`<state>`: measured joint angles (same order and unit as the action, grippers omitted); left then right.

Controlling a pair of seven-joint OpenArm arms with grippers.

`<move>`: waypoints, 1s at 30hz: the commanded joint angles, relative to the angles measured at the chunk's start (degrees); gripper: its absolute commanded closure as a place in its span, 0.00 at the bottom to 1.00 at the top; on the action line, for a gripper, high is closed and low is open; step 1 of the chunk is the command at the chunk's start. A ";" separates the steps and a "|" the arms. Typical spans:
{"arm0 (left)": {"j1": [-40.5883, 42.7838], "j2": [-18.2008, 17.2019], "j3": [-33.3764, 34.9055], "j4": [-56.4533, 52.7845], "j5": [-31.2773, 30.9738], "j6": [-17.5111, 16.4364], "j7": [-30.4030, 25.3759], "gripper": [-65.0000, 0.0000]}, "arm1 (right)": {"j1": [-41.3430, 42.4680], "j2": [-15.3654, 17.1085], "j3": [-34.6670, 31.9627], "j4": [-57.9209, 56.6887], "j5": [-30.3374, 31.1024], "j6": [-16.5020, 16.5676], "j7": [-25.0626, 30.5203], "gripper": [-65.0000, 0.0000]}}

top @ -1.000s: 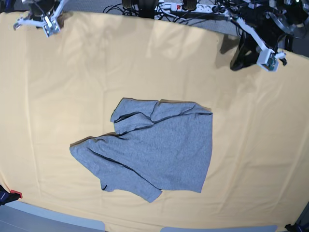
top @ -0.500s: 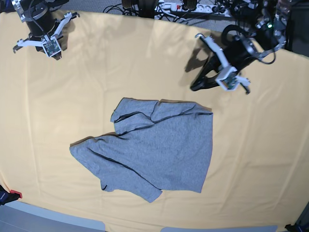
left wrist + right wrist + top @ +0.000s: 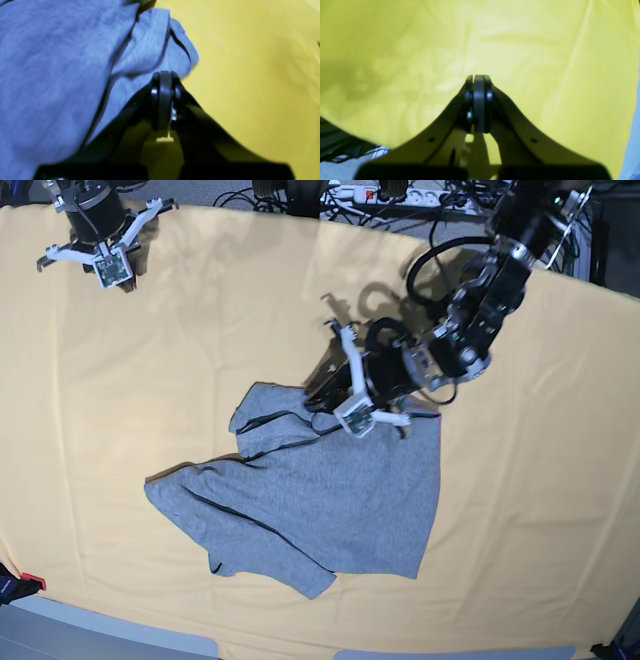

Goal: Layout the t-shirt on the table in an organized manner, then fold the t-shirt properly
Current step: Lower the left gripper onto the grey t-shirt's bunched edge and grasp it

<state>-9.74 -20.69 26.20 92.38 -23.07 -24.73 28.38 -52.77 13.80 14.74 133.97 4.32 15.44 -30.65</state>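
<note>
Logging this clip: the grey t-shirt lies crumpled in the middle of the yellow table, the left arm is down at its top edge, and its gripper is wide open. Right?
Not quite. The left gripper is shut, not open: the left wrist view shows its jaws pressed together, at the folded edge of the t-shirt. The rest holds: the shirt lies crumpled mid-table.

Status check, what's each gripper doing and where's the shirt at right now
Left gripper shut, over the shirt's far edge, nothing held. Right gripper shut, over bare table. Shirt crumpled, not laid out. Nothing in the way.
</note>
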 commanded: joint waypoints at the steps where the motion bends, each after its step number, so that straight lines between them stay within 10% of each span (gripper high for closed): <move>1: -2.43 1.16 0.59 -1.44 -0.74 -0.17 -1.42 1.00 | -0.57 0.20 0.26 1.03 -0.09 -0.48 1.36 1.00; 5: -7.13 5.62 3.63 -9.31 -0.72 -1.99 -1.36 0.98 | -0.74 0.20 0.26 1.03 -0.09 -0.44 1.33 1.00; 10: -8.07 7.45 4.92 -12.63 -0.72 -7.45 0.13 0.48 | -0.85 0.20 0.26 1.03 -0.09 -0.39 1.33 1.00; 16: -8.11 7.19 4.92 -12.94 4.00 -1.88 2.91 0.94 | -0.66 0.22 0.26 1.03 -0.07 -0.39 1.55 1.00; 23: -8.07 7.06 4.92 -13.92 3.19 -1.60 1.36 0.49 | -0.55 0.22 0.26 1.03 -0.04 2.40 2.62 1.00; 30: -8.94 11.67 4.92 -21.03 7.65 -1.57 -0.50 0.54 | -0.55 0.22 0.26 1.03 -0.04 2.36 2.62 1.00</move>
<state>-18.22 -8.80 31.11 71.57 -16.64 -26.83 24.91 -52.84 13.63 14.74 133.97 4.27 18.04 -29.10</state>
